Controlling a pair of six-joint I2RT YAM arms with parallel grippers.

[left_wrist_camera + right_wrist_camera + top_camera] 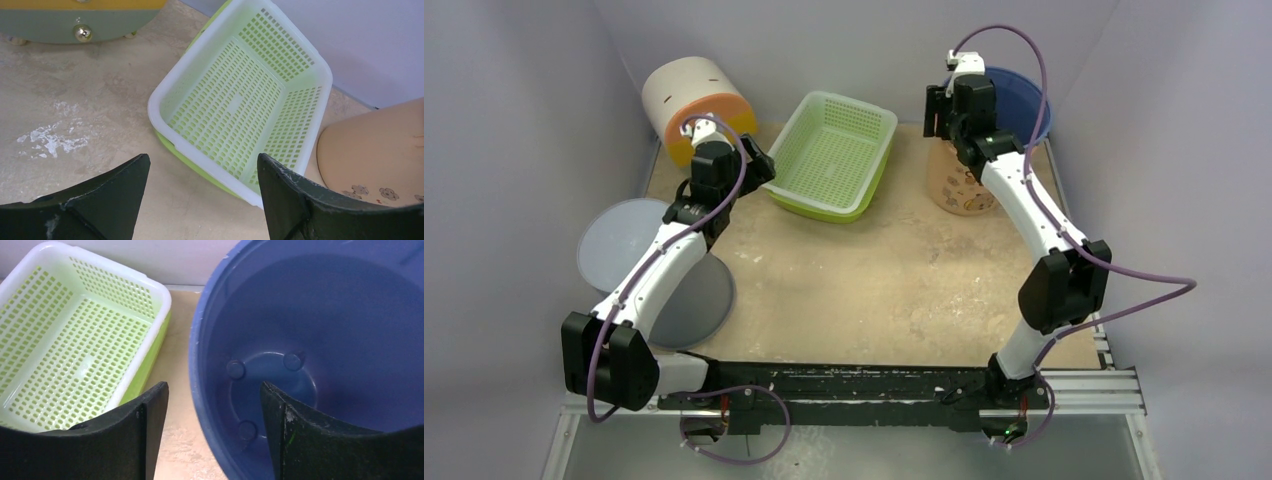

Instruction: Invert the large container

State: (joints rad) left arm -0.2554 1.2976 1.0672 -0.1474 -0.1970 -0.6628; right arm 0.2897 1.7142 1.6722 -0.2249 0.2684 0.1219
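The large blue-lined bucket (1027,98) stands upright at the back right corner, its mouth facing up. In the right wrist view its near rim and empty inside (325,340) fill the right side. My right gripper (212,386) is open, with the bucket's left rim between its fingers: one finger is outside, the other over the inside. It shows at the bucket's left edge from above (939,108). My left gripper (202,159) is open and empty above the table, just short of the green basket's near corner (240,100).
The green perforated basket (834,155) sits at the back middle. The bucket's beige flowered outside shows under the right arm. A white and orange round container (692,100) lies at the back left. Two grey discs (619,240) lie by the left arm.
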